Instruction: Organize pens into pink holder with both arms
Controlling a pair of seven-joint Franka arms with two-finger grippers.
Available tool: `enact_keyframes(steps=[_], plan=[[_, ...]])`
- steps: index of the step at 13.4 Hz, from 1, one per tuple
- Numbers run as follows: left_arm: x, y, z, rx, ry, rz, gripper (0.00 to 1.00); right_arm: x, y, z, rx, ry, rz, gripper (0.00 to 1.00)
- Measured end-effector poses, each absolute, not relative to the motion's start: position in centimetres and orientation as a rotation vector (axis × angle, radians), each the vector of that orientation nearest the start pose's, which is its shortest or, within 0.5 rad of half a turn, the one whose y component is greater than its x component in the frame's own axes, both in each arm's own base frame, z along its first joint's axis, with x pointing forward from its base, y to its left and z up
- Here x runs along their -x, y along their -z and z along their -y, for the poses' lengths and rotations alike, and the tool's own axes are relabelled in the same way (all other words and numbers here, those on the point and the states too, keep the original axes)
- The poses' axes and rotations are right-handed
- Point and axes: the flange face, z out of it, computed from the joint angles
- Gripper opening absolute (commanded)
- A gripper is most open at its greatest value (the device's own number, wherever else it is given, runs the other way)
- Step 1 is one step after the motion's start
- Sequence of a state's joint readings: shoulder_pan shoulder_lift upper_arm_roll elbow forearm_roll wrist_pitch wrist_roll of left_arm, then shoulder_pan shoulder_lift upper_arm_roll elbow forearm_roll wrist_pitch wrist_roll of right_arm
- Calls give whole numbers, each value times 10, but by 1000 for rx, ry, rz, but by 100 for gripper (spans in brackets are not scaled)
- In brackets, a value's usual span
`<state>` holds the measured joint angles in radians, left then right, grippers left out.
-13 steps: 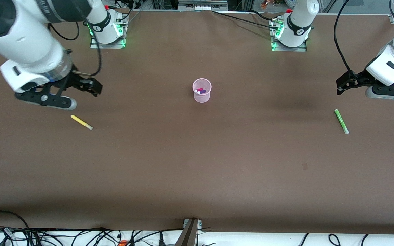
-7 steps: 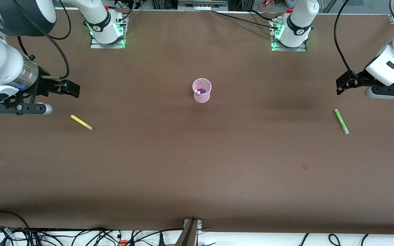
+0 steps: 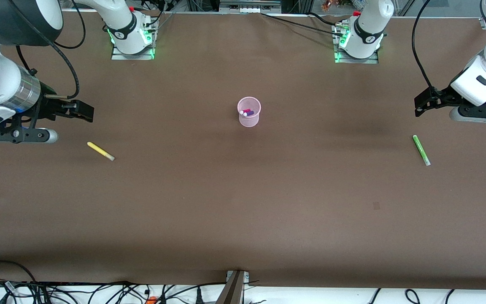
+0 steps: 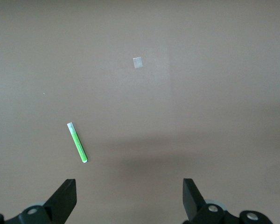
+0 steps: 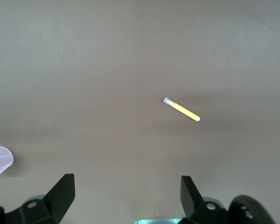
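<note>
two pens already in pink holder [image 3: 249, 112], mid table [image 3: 243, 202]. yellow pen [image 3: 101, 151] flat near right tool [image 3: 63, 116], green pen [image 3: 421, 150] near left tool [image 3: 426, 101]; both released, empty. risk: slim pens rolling or skidding under off-centre pinch; tipping light holder on drop.

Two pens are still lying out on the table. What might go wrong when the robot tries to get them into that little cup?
1. The yellow pen and green pen lie flat and are slim, so the open right gripper or left gripper might pinch badly and let one roll.
2. The pink holder looks light and already holds two pens; a bump while dropping another in might tip it.
3. Both arms heading to the holder together might collide.
</note>
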<state>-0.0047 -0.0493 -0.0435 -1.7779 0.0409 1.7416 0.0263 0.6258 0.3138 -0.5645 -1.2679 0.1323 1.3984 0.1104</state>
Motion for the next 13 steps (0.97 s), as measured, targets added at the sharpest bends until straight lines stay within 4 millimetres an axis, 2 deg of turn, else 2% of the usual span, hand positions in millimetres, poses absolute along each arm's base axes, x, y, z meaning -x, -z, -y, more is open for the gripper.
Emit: enact_keyframes(steps=[3, 5, 8, 13], plan=[[-548, -568, 23, 3097, 19, -126, 100, -615, -581, -100, 3187, -226, -17, 100], [-548, -568, 23, 3097, 19, -126, 100, -615, -584, -96, 3208, -209, 19, 99], [-548, -568, 23, 3097, 18, -126, 100, -613, -593, -86, 3191, -187, 17, 99], [-548, -568, 23, 3097, 18, -125, 100, -599, -581, -81, 3172, -109, 30, 99]])
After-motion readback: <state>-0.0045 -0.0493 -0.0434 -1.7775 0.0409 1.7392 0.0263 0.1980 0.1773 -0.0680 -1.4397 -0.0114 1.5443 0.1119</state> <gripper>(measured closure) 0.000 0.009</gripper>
